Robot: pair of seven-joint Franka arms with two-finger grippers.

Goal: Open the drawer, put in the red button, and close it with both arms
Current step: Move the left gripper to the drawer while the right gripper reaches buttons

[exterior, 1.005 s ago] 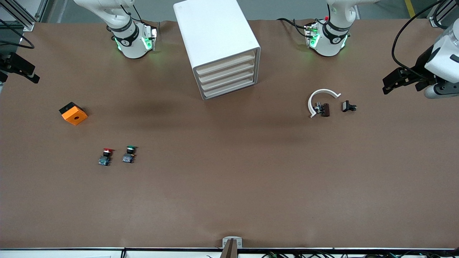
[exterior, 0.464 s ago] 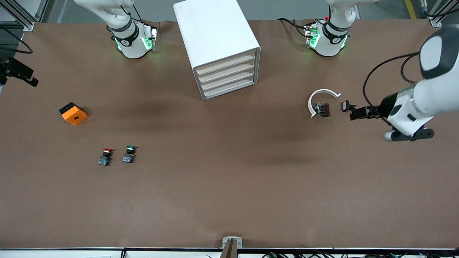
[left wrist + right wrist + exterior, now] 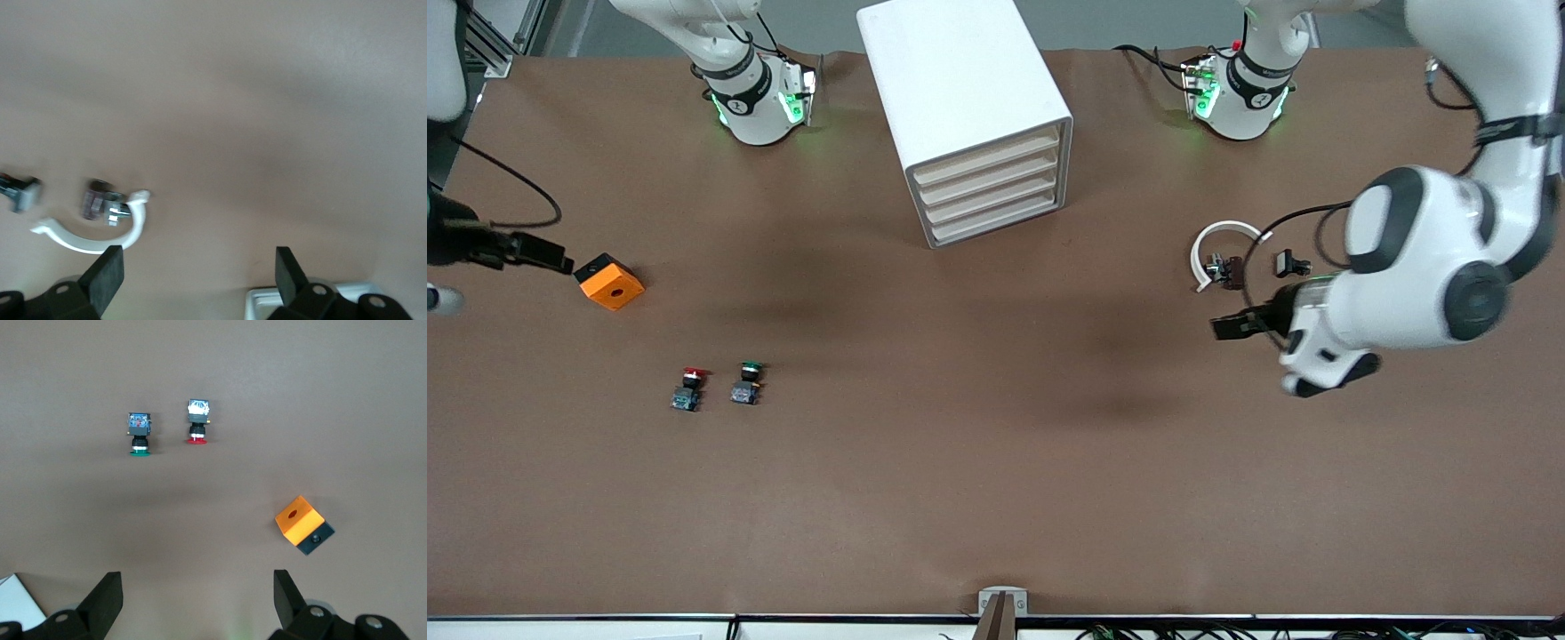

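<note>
The red button (image 3: 690, 387) stands on the brown table toward the right arm's end, with the green-capped button (image 3: 749, 382) beside it. The white drawer cabinet (image 3: 969, 116) stands between the arm bases with all drawers (image 3: 991, 191) shut. My right gripper (image 3: 538, 252) is open and empty, up over the table's edge beside the orange block (image 3: 609, 281). The right wrist view shows the red button (image 3: 196, 421), the green one (image 3: 139, 433) and my open gripper (image 3: 198, 597). My left gripper (image 3: 1232, 324) is open and empty over the table by a white ring (image 3: 1223, 249); it (image 3: 199, 273) is also open in its wrist view.
The orange block (image 3: 303, 523) has a black base and a hole in its top. By the white ring (image 3: 93, 233) lie a small dark part (image 3: 1232, 271) and a black part (image 3: 1291, 263). A white corner (image 3: 267, 303) shows by the left fingers.
The left arm has swung in from the table's end, its gripper now over the table by the white ring. The right gripper has moved in toward the orange block.
</note>
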